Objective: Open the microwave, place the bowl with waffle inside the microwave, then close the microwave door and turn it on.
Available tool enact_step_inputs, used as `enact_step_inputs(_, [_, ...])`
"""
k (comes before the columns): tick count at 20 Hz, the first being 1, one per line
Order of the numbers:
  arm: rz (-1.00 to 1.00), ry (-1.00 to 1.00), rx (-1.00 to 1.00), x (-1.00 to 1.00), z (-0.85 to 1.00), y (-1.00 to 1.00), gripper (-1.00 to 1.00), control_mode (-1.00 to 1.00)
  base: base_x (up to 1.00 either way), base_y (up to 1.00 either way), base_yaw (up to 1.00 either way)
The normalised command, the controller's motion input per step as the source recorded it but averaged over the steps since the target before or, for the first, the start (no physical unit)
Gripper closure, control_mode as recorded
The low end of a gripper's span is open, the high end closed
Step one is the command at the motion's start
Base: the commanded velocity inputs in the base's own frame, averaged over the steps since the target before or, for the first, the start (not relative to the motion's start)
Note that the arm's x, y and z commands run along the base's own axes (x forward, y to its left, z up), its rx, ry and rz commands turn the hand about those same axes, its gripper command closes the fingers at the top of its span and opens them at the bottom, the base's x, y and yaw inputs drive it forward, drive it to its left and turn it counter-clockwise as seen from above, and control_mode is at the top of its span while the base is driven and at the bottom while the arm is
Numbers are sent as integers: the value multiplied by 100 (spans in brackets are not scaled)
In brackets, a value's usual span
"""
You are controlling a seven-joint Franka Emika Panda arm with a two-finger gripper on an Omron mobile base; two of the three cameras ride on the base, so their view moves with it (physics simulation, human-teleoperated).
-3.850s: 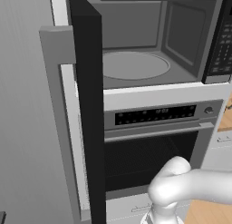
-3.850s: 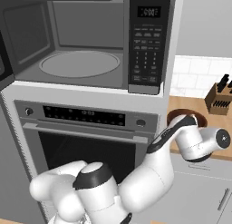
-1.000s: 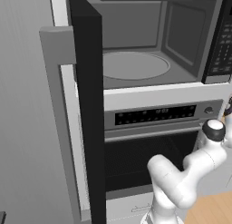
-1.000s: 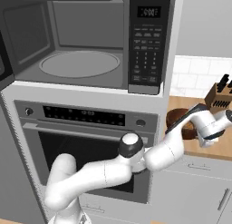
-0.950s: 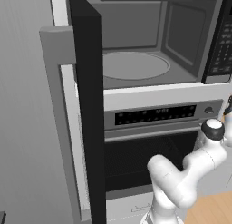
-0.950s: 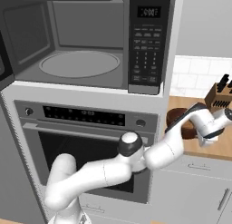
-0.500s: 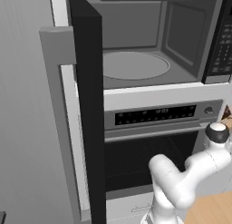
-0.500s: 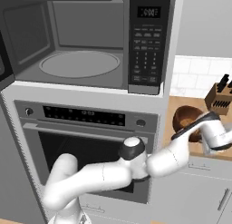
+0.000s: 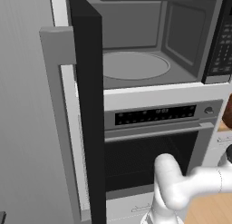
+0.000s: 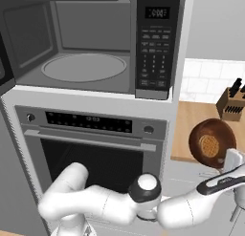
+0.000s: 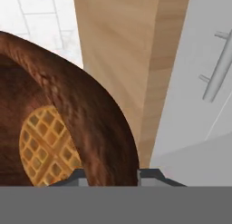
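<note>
Right base view shows us the bowl (image 10: pixel 211 143) lifted off the tabletop (image 10: pixel 187 126) and tipped on its side, so we look into it. It hangs to the right of the oven (image 10: pixel 91 149), lower than the microwave (image 10: pixel 95 44). The waffle (image 10: pixel 209 145) sits inside the bowl. Our pincer (image 10: pixel 229 159) is at the bowl's lower right edge.

From the hand view, the bowl's rim (image 11: pixel 104 128) goes down between the two fingers (image 11: pixel 156 175) at the bottom, one on each side of it. So we are pinching the bowl by its rim. The waffle (image 11: pixel 47 146) lies flat against the bowl's inside. Past the rim we see the tabletop's edge (image 11: pixel 136 64) and a grey cabinet with a bar handle (image 11: pixel 219 64).

The door (image 9: pixel 86 105) is swung wide open to the left. It stands out toward us, edge on. The cavity is wide and the round plate (image 10: pixel 83 67) inside is bare. There is lots of room there for the bowl. The keypad (image 10: pixel 155 44) is on the right side of the opening. A knife block (image 10: pixel 232 103) stands at the back of the tabletop, well apart from the bowl.
</note>
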Motion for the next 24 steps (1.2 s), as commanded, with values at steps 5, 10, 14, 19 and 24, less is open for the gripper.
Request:
enact_step_inputs(5, [0, -13, -4, -100, 9, 55, 100, -100, 0, 0, 0])
enact_step_inputs(10, [0, 0, -13, -100, 31, 23, 100, -100, 0, 0, 0])
enact_step_inputs(14, [0, -5, -22, -100, 21, 34, 100, -100, 0, 0, 0])
enact_step_inputs(19, [-10, 6, -29, -99, 32, 71, 100, -100, 0, 0, 0])
enact_step_inputs(24, [-28, 32, -10, -45, 64, 95, 100, -100, 0, 0, 0])
